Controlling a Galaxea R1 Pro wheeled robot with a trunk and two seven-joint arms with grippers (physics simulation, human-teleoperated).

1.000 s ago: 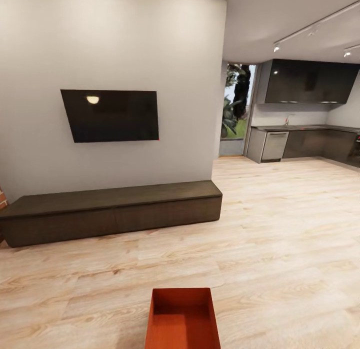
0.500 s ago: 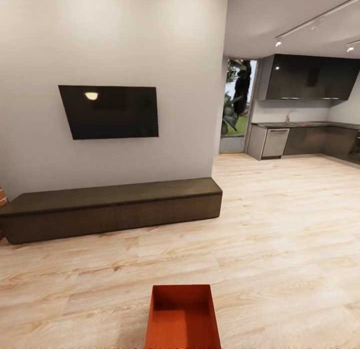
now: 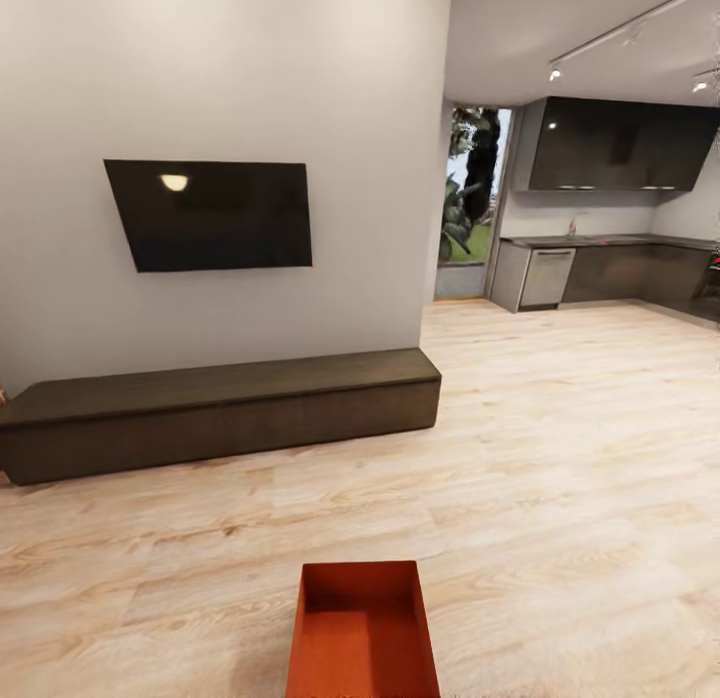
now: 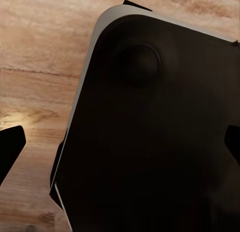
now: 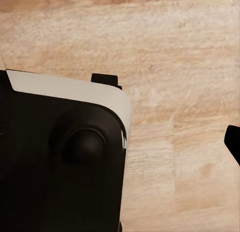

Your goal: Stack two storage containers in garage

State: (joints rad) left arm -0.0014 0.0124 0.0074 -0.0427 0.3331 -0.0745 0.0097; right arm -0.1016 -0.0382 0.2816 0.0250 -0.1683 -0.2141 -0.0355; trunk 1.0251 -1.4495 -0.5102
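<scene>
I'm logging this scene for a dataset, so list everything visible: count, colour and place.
storage container: one, orange-red, open-topped and empty, bottom centre of the head view over the wood floor.
low cabinet: one, dark brown, long, against the white wall at left.
television: one, black, mounted on that wall above the cabinet.
wood floor: light plank, across the room.
kitchen units: dark upper and lower cabinets, far right.
glass door: one, green plants behind it, beside the kitchen.
ceiling spotlights: two lit, on a track at upper right.
robot base: black with a light edge, under both wrist cameras.
left end effector fingertips: dark, at the wrist view's edges.
</scene>
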